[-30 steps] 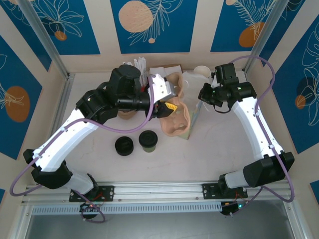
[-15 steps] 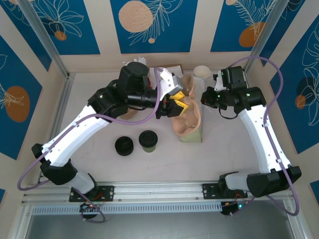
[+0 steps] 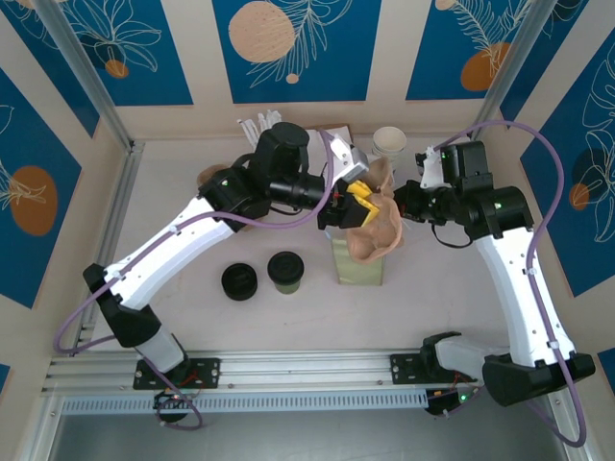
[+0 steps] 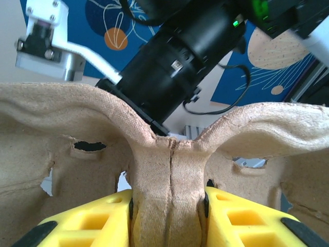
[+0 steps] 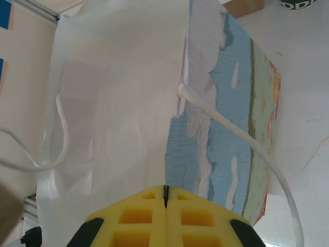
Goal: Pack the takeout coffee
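The takeout coffee (image 3: 285, 272), a small cup with olive-green sides and a black lid, stands on the table left of the paper bag (image 3: 357, 267). My left gripper (image 3: 357, 197) grips the centre ridge of a tan pulp cup carrier (image 3: 377, 230), held over the bag's open top. In the left wrist view the yellow fingers (image 4: 92, 221) clamp that ridge of the carrier (image 4: 169, 175). My right gripper (image 3: 408, 204) is shut on the bag's rim. In the right wrist view the gripper (image 5: 165, 190) pinches the bag (image 5: 226, 113) at the edge between its white inside and printed blue face.
An all-black round lid piece (image 3: 239, 281) sits left of the coffee. A stack of white paper cups (image 3: 389, 142) stands at the back, with white utensils (image 3: 261, 125) and a white box (image 3: 336, 134) against the rear wall. Metal frame posts flank the table.
The left arm has swung right and the right arm nearer. The carrier has travelled right with the left gripper.
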Controlling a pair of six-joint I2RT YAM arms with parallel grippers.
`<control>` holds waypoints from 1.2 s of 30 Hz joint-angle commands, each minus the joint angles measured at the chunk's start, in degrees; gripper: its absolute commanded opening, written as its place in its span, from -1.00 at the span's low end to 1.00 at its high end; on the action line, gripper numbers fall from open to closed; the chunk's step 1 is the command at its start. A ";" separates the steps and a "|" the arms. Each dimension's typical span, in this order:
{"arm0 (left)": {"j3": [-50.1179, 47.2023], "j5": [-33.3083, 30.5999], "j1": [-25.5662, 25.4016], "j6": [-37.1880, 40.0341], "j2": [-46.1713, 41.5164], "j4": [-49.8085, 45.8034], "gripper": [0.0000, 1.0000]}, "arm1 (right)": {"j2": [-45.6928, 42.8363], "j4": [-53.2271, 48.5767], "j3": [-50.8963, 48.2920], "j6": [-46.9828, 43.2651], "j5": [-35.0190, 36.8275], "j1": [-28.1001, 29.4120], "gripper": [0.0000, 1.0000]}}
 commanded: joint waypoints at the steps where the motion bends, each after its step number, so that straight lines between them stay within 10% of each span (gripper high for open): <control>1: -1.00 1.60 -0.46 -0.82 -0.36 1.73 -0.31 | -1.92 -0.80 -0.92 -0.99 -4.10 0.11 -1.00; 36: -13.34 8.30 -0.24 -6.35 -6.09 14.19 -0.32 | -2.08 1.67 -5.57 1.15 -4.69 -0.67 -1.00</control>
